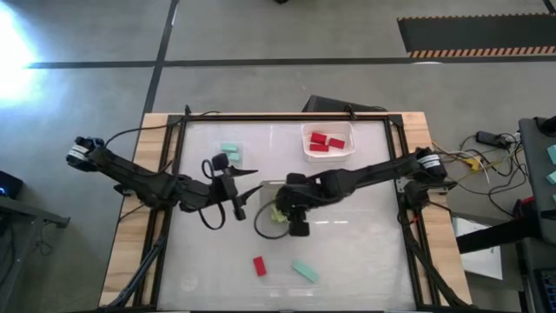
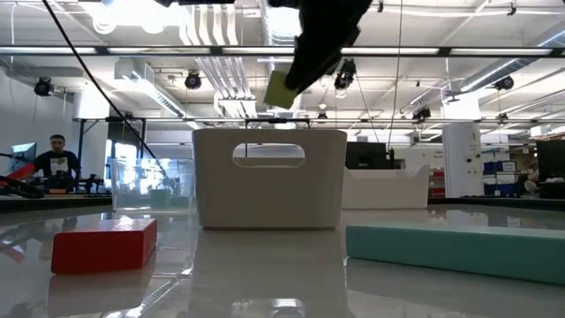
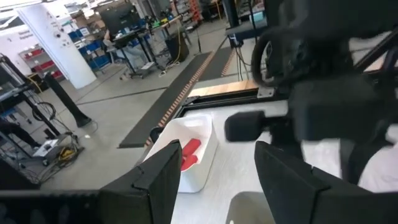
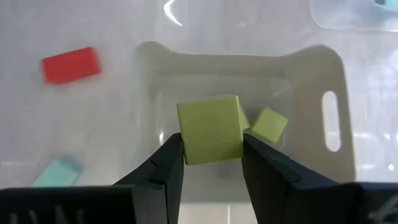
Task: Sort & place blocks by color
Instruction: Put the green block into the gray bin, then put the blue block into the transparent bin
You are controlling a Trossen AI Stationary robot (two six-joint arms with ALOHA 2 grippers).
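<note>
Overhead, the right arm reaches in from the desk's right edge toward the middle, its wrist bent so the right tool (image 4: pixel 211 158) points down over a grey-beige container (image 4: pixel 311 68) near the desk's centre; its two fingers are clamped on the sides of a yellow-green block (image 4: pixel 210 129), held in the air above the container's opening; in the low view the same block (image 2: pixel 281 88) hangs well above the container's rim (image 2: pixel 269 134), not touching it. Inside that container, below the held piece, another yellow-green block (image 4: pixel 270 124) lies on the floor of the tray.

The left arm stretches in from the left edge, its forearm held high over the desk, and the left tool (image 3: pixel 214 165) sits just left of the centre container; its fingers stand apart with nothing between them, and it touches no block.

A red block (image 1: pixel 259 265) and a teal block (image 1: pixel 305 271) lie loose on the desk (image 1: pixel 365 252) on the near side of the right tool, well apart from it; the low view shows them as the red block (image 2: pixel 104 245) and the teal one (image 2: pixel 455 249) in the foreground. A second tray (image 1: pixel 306 153) at the far right holds red blocks (image 1: pixel 327 143); two teal blocks (image 1: pixel 230 152) rest at the far left, beyond the left tool.
</note>
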